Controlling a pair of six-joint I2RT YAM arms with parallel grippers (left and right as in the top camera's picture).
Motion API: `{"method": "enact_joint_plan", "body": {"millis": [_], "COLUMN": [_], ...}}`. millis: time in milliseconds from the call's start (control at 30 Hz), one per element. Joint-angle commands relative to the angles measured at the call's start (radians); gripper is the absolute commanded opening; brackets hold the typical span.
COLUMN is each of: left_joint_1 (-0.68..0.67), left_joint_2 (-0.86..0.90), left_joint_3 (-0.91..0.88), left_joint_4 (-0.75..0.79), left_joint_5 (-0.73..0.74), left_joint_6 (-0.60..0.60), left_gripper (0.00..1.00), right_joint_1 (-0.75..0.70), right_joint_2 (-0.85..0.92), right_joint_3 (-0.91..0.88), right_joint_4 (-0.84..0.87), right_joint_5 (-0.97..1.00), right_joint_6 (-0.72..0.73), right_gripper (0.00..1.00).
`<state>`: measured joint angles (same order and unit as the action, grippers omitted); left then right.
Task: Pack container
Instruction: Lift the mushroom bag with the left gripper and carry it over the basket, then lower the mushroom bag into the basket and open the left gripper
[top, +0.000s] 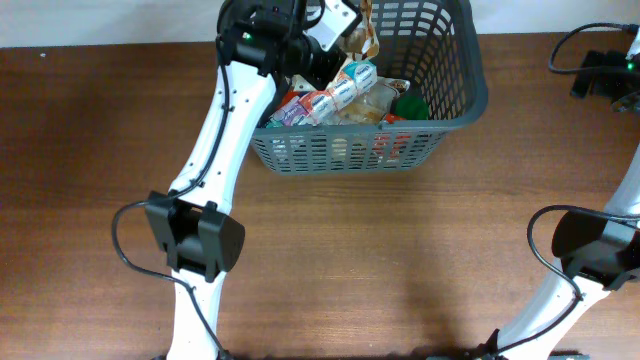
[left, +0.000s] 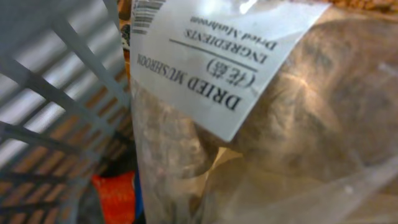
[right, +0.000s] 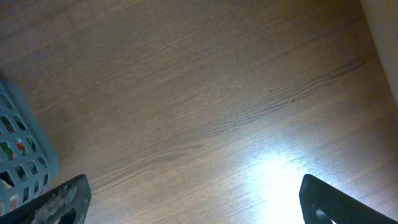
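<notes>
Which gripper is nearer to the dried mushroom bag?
Left. The left gripper is at the dried mushroom bag, over the container; the right gripper hangs over the table, beside the container.

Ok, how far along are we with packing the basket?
Done: several packets already lie in the container. In hand: left fingers shut on the dried mushroom bag, inside the container's walls. Left: release it. Right fingers open, empty; no groceries visible outside.

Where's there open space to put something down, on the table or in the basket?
The table is bare in front of the basket and out to its left. Inside, the far right corner looks free; the left and front are crowded with packets, with the left gripper holding a dried mushroom bag above them.
</notes>
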<state>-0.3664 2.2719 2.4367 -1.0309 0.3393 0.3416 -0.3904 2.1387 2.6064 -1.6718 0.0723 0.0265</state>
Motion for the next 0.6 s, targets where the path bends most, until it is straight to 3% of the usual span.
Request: {"method": "enact_joint_plan", "body": {"millis": [0, 400, 467, 533, 567], "left_joint_1": [0.002, 0.003, 0.003, 0.003, 0.003], "left_joint_2": [0.035, 0.089, 0.089, 0.089, 0.089], "left_joint_3": [0.002, 0.001, 0.001, 0.001, 0.001], "left_joint_4": [-0.024, -0.126, -0.131, -0.135, -0.137], "left_joint_5": [0.0, -0.024, -0.026, -0.026, -0.026], "left_joint_6": [-0.014, -0.014, -0.014, -0.014, -0.014], "left_gripper": [0.02, 0.03, 0.09, 0.28, 0.29], "right_joint_1": [-0.003, -0.003, -0.003, -0.003, -0.003], "right_joint_2": [0.008, 0.008, 0.008, 0.008, 0.008], "right_joint_3": [-0.005, -0.005, -0.005, -0.005, -0.005], "right_joint_4": [0.003, 0.003, 0.003, 0.003, 0.003], "right_joint_5": [-0.009, -0.009, -0.009, -0.009, -0.009], "right_joint_6": [0.008, 0.008, 0.008, 0.008, 0.008], "right_gripper": [0.99, 0.99, 0.99, 0.99, 0.99]}}
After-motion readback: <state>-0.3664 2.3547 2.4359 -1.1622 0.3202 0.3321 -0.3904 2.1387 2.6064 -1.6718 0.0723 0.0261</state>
